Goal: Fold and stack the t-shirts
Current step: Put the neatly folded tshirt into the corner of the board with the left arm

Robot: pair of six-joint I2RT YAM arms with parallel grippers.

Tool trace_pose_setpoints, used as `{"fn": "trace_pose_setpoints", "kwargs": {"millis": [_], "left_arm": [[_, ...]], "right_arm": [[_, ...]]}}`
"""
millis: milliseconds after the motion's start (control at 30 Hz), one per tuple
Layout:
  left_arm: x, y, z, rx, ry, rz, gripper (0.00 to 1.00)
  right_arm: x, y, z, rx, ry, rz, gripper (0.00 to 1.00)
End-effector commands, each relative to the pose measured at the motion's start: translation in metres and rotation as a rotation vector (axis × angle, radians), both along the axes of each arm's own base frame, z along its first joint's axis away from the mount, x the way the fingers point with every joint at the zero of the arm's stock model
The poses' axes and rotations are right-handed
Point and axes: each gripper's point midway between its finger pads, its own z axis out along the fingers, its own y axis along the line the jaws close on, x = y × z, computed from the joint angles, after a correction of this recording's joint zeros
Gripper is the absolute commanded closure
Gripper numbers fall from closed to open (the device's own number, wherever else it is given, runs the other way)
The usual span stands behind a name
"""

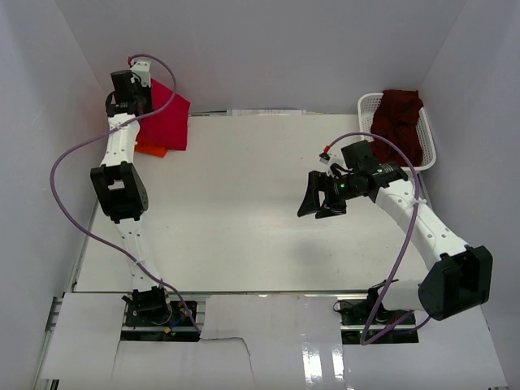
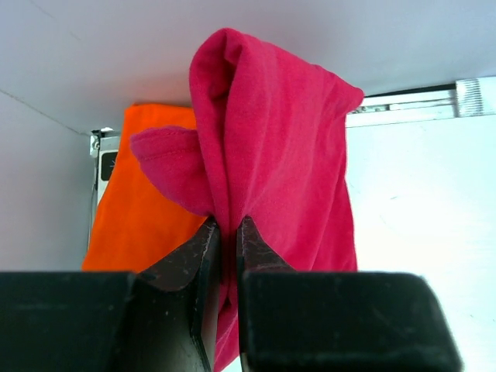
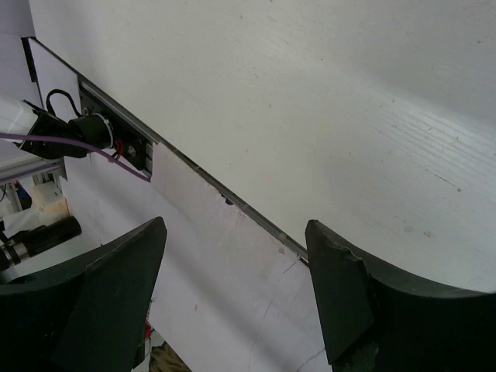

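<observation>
At the far left corner of the tabletop (image 1: 244, 203), the left claw (image 2: 227, 231) pinches the bunched red shirt (image 2: 271, 139), partly over the flat orange shirt (image 2: 147, 194). The right claw (image 3: 232, 256) hangs open and empty. The maroon shirt (image 1: 400, 122) lies crumpled in the basket (image 1: 367, 104), so some folding seems left.

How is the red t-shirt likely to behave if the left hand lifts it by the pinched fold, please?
Probably floppy: the red t-shirt drapes in soft folds around the left hand, which is shut on a fold. It looks thin and light, so one pinch should carry it. Its loose end may drag across the orange t-shirt beside it.
</observation>
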Motion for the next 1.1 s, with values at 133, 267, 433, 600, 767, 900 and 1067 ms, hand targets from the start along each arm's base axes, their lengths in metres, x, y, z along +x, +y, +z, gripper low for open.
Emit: {"fn": "trace_pose_setpoints", "kwargs": {"millis": [133,267,433,600,767,900,1067], "left_arm": [[0.01,0.025,-0.002,0.054,-0.095,0.071,1.0],[0.019,0.034,-0.012,0.073,-0.118,0.115,1.0],[0.025,0.049,-0.02,0.139,-0.159,0.17,1.0],[0.026,0.065,-0.029,0.218,-0.195,0.225,1.0],[0.027,0.081,-0.033,0.267,-0.212,0.286,1.0],[0.027,0.096,-0.032,0.279,-0.219,0.346,1.0],[0.024,0.11,-0.018,0.262,-0.25,0.392,1.0]], "right_arm": [[0.008,0.016,0.014,0.02,-0.022,0.008,0.21],[0.009,0.02,0.011,0.015,-0.007,0.009,0.21],[0.01,0.027,0.001,0.021,0.021,0.011,0.21],[0.012,0.035,-0.008,0.016,0.053,0.025,0.22],[0.014,0.044,-0.012,0.019,0.071,0.037,0.22],[0.013,0.049,-0.016,0.018,0.085,0.046,0.22],[0.012,0.053,-0.019,0.018,0.089,0.054,0.22]]}}
